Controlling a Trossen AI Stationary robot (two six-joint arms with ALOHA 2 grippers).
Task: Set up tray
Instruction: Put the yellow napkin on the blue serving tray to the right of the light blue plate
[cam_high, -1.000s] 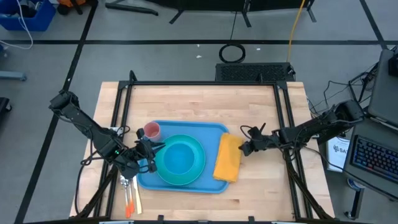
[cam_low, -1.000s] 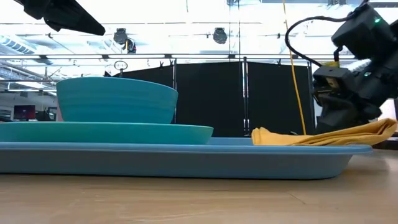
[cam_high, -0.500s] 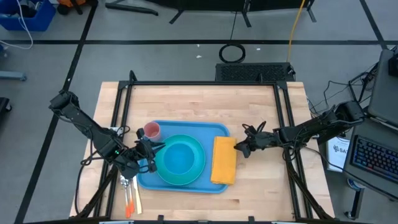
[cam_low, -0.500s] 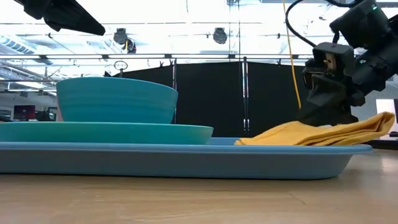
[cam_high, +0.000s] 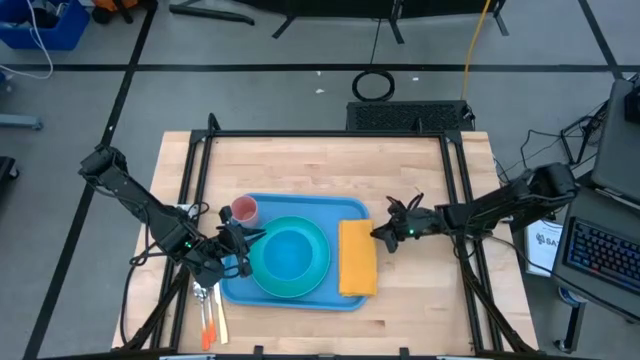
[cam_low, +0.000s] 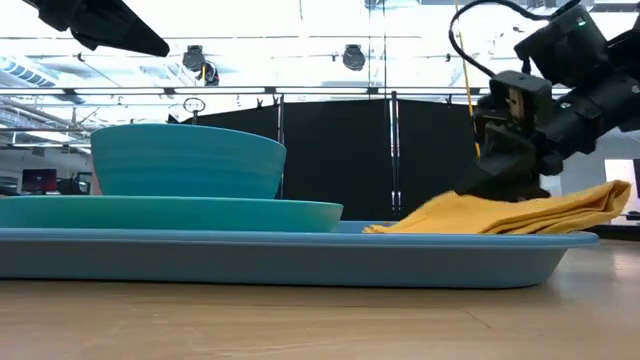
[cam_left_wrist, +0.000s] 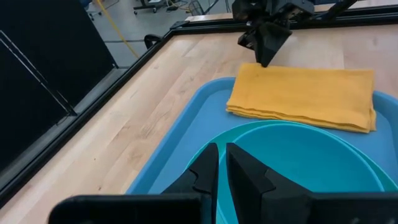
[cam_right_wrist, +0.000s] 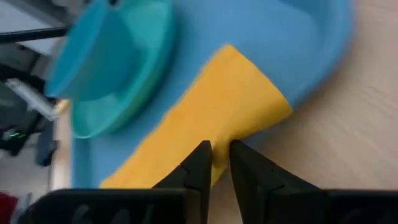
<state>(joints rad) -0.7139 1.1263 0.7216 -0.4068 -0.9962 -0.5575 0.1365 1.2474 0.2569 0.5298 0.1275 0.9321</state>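
Note:
The blue tray (cam_high: 300, 298) lies on the wooden table. It carries a cyan plate (cam_high: 312, 285) with a blue bowl (cam_high: 290, 252), a pink cup (cam_high: 245, 210) and a folded yellow napkin (cam_high: 357, 260) on its right part. The napkin's right edge rides on the tray's rim (cam_low: 575, 240). My right gripper (cam_high: 378, 236) is nearly shut, its tips at the napkin's right edge. My left gripper (cam_high: 243, 246) is shut and hovers above the tray's left side, by the plate, high over the bowl in the low view. My right gripper touches the napkin's right long edge, near its far corner (cam_left_wrist: 264, 66), with its nearly shut fingertips (cam_low: 492, 190). The fingers slant down from the table's right side. The napkin lies folded on the tray, its right end (cam_low: 608, 198) raised on the rim.
Orange-handled cutlery (cam_high: 209, 318) lies on the table near the tray's near left corner. A black frame (cam_high: 330, 133) runs round the table. Bare wood is on the far side and to the right of the tray.
My right gripper has moved toward the table's left edge, rolling and tipping, and its fingers have nearly closed. The napkin has slid left with it, from hanging over the tray's right rim to lying mostly on the tray.

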